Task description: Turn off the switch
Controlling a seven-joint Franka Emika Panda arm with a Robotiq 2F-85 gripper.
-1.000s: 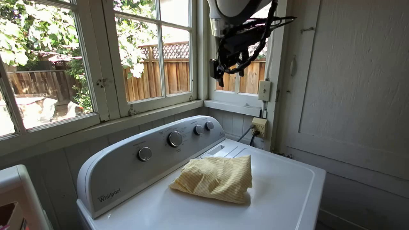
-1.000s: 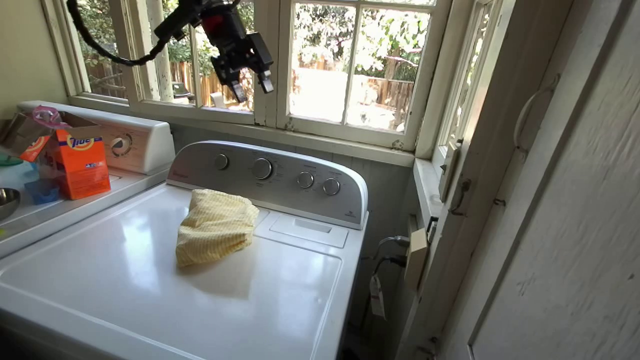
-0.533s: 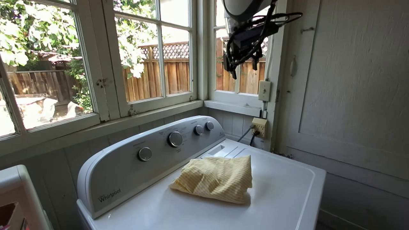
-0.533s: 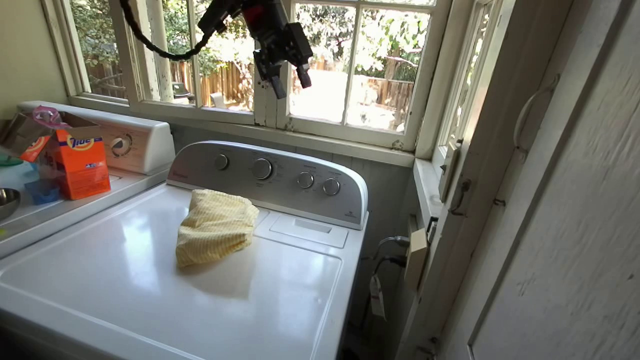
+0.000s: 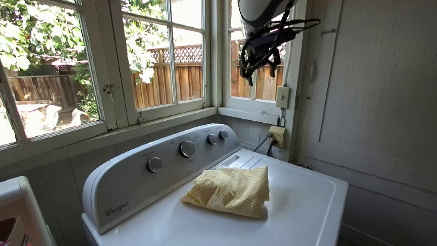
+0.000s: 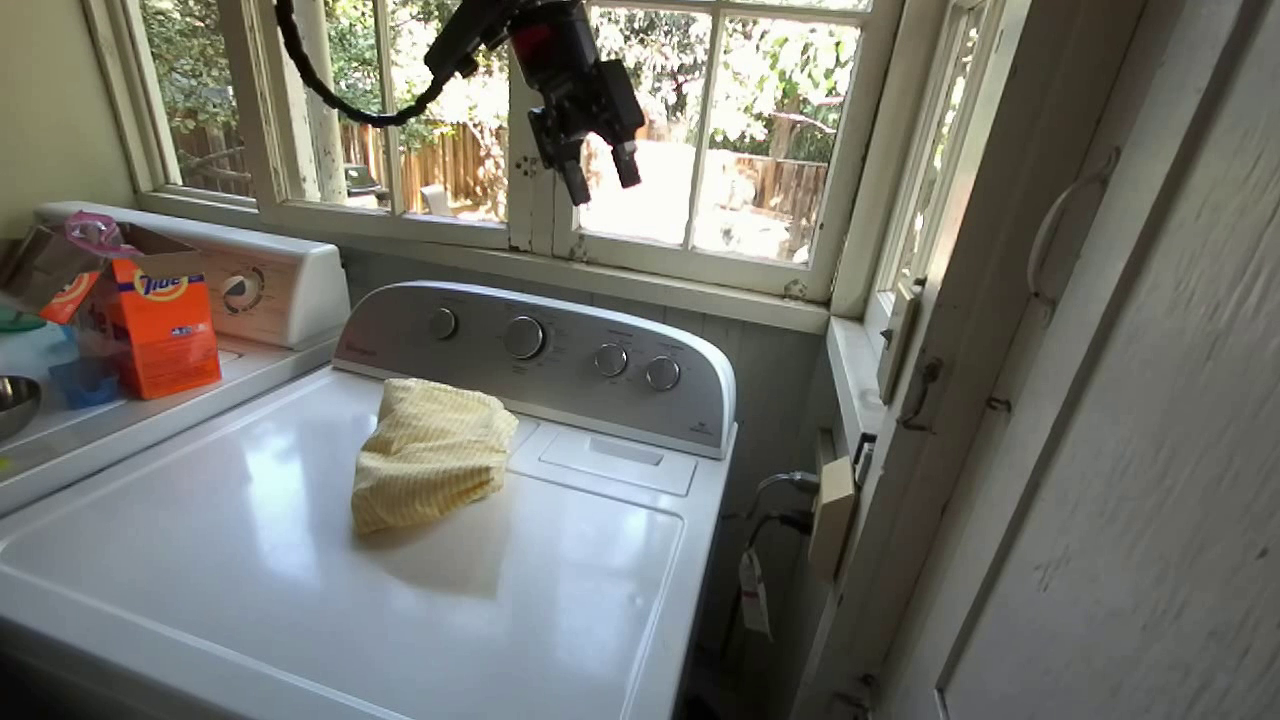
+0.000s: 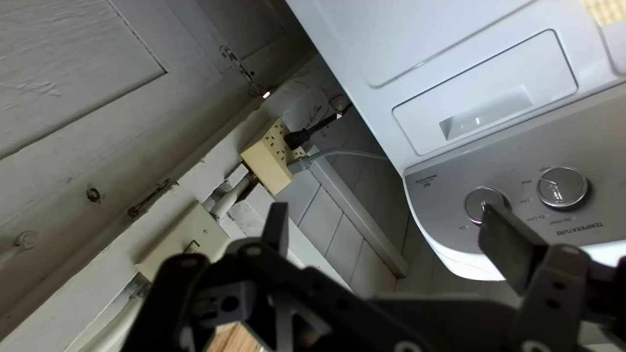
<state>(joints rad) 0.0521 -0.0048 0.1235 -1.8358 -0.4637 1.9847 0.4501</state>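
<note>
Dryer [image 6: 570, 610] with cloth [image 6: 432, 455] seems well below gripper [image 6: 603, 187].

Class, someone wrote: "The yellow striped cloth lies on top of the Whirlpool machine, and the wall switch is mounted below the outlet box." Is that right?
Not quite. The wall switch is mounted above the outlet box, not below it; both exterior views show this. The rest is right: the yellow striped cloth lies on top of the Whirlpool machine.

In an exterior view, open air separates top-center jaws from mid-right switch [image 6: 900, 342]; cords [image 6: 792, 520] jut out below.
</note>
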